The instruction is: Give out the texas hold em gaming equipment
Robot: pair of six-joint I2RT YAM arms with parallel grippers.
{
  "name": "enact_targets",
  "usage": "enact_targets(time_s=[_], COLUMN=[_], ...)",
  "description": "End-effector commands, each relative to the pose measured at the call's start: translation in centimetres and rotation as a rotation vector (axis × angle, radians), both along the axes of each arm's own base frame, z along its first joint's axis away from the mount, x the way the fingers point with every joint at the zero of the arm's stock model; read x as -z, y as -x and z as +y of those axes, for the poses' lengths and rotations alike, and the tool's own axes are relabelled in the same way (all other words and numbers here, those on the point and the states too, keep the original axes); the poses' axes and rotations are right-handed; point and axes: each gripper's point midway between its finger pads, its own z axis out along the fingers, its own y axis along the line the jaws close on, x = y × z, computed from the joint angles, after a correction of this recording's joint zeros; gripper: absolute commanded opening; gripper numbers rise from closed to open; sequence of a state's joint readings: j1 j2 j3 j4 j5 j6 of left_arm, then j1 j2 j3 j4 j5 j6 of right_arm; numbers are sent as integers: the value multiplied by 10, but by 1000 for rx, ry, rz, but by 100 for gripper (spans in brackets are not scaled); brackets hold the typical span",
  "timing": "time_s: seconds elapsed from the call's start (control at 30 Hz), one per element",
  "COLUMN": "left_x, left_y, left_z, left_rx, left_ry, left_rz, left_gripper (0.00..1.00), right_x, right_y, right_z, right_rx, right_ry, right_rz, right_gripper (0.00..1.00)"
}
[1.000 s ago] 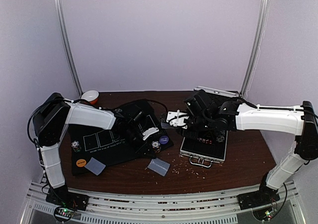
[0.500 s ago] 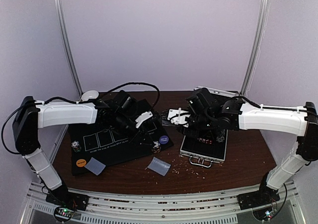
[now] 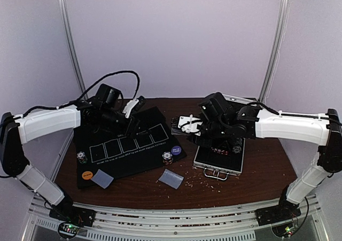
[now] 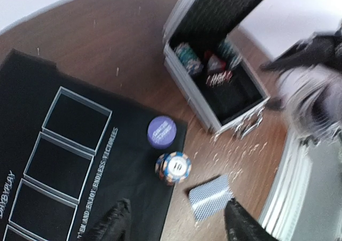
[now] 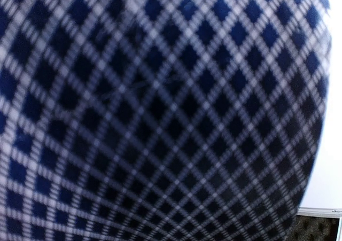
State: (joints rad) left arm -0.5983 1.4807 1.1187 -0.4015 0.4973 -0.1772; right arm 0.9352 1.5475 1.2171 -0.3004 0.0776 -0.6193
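Over the far left part of the black felt mat [image 3: 123, 155], the left claw [image 4: 176, 203] hangs raised, its fingers spread and nothing between them. A second ago that arm was folded low over the mat's near right corner, with the claw nearly closed right at the striped chip stack [image 3: 168, 157]. Since then it has drawn back and up and let its fingers part. The stack stays on that corner, just beside the purple button disc [image 3: 176, 150]. On the wooden surface [image 3: 256, 166], in front of that corner, lies a face-down card [image 3: 172, 178]. At the mat's left end stands another chip stack [image 3: 81, 157]. Nearer the arms there is an orange button disc [image 3: 86, 174] with a second face-down card [image 3: 101, 178] just beside it. None of these has shifted. The right claw [image 3: 183, 125] hovers between the mat and the open aluminium case [image 3: 219, 163], almost where it was before. It is clenched on a deck of playing cards [image 5: 160, 113], whose blue diamond back fills its wrist camera. More chips [image 4: 187, 56] show inside the case's black lining.
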Motion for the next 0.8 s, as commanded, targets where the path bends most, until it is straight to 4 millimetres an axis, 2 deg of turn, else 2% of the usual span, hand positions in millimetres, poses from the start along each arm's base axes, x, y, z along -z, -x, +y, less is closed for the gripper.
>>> enact_targets(time_s=[0.0, 0.07, 0.3, 0.43, 0.6, 0.77], left_x=[-97, -103, -97, -91, -69, -62], left_y=[4, 4, 4, 4, 6, 15], left_z=[-21, -25, -34, -40, -49, -51], left_rx=[5, 4, 15, 23, 37, 77], left_ry=[422, 475, 492, 478, 409, 405], left_rz=[-64, -40, 18, 26, 68, 85], left_gripper=[71, 77, 88, 88, 80, 81], right_x=[-13, -12, -14, -10, -11, -9], right_y=[3, 7, 15, 16, 17, 15], right_z=[24, 32, 48, 54, 60, 61], right_rx=[-52, -75, -136, -150, -159, -156], right_ry=[-57, -56, -67, -62, -63, -57], right_rz=[-5, -2, -8, -1, -2, -6], right_gripper=[42, 42, 42, 42, 42, 42])
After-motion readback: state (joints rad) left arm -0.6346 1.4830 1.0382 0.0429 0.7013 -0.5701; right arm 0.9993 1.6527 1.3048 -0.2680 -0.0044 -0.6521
